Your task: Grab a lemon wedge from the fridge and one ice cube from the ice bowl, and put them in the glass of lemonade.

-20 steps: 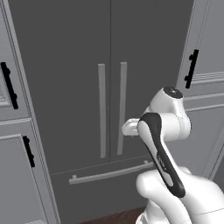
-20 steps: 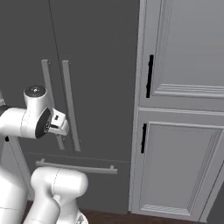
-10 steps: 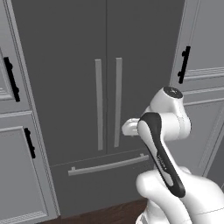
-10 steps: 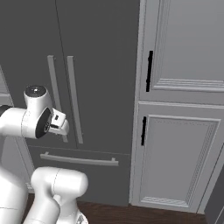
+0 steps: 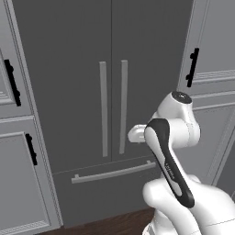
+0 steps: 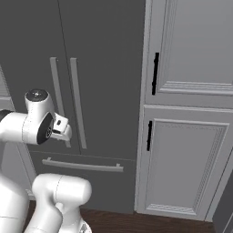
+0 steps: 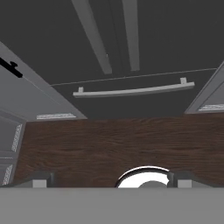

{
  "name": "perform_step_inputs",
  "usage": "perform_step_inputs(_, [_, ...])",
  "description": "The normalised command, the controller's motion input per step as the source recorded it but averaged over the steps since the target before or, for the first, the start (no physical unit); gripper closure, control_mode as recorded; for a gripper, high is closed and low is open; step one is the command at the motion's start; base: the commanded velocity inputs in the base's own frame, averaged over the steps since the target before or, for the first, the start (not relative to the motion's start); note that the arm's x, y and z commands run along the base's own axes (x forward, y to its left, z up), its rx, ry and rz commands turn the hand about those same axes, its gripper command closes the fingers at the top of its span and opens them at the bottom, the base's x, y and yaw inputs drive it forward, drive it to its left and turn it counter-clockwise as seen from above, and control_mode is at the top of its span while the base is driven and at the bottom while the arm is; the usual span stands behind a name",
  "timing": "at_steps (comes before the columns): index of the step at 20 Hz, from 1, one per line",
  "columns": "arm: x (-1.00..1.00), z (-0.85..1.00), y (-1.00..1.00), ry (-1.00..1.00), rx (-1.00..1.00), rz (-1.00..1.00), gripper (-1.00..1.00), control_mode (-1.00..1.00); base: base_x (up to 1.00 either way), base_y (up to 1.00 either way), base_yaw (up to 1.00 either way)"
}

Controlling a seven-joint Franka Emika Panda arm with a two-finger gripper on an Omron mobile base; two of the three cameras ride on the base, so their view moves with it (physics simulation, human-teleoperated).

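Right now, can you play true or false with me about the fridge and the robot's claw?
1. Both fridge doors are shut. True.
2. The claw is holding a lemon wedge. False: nothing sits between its fingertips, and it hangs over the wood floor.
3. The fridge has two long upright handles side by side. True.
4. The bottom drawer is pulled out. False: it is closed, flush with the front.
5. The cabinets beside the fridge have black handles. True.
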Motion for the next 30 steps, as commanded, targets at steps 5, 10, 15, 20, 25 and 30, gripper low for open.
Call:
perform_step_inputs(5, [-0.02,0.03,0.01,-0.09,0.00,0.00,-1.00,-1.00,0.00,0.00,0.00])
perform_step_inputs(10, [-0.11,0.69,-0.08,-0.52,0.00,-0.05,-1.00,-1.00,0.00,0.00,0.00])
perform_step_inputs(15, [0.00,0.73,-0.06,-0.33,0.00,-0.02,-1.00,-1.00,0.00,0.00,0.00])
perform_step_inputs(20, [-0.08,0.42,-0.05,-0.09,0.00,-0.09,-1.00,-1.00,0.00,0.00,0.00])
perform_step_inputs(25, [0.06,0.12,-0.29,-0.07,0.01,0.04,-1.00,-1.00,0.00,0.00,0.00])
perform_step_inputs(30, [0.71,0.05,0.03,-0.09,-0.07,0.09,-1.00,-1.00,0.00,0.00,0.00])
